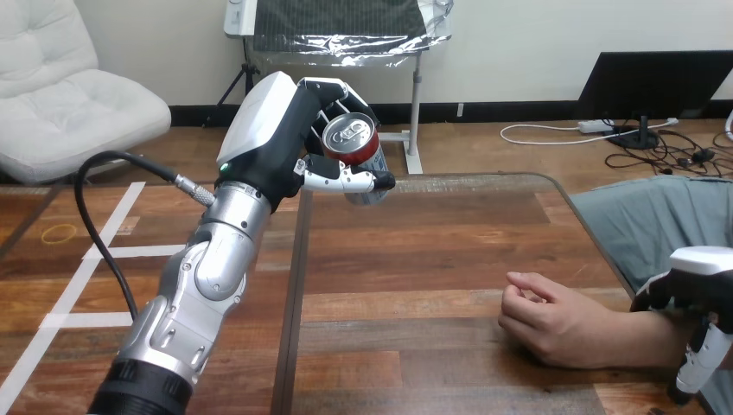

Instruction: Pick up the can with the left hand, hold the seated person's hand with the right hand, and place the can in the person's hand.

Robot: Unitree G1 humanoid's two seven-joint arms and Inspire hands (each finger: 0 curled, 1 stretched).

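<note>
My left hand is raised above the table's far left part, shut on a red can. The can is tilted so that its silver top faces me, and my thumb crosses its front. The person's hand rests on the table at the near right, loosely curled with the knuckles up, and it holds nothing. My right hand sits at the view's right edge, over the person's forearm just behind the wrist. Whether it grips the forearm I cannot tell. The can is well apart from the person's hand, up and to the left.
The wooden table runs from the view's left edge to the right, with a dark seam down its left part. The person's lap shows beyond the table's right edge. A black cable loops off my left forearm.
</note>
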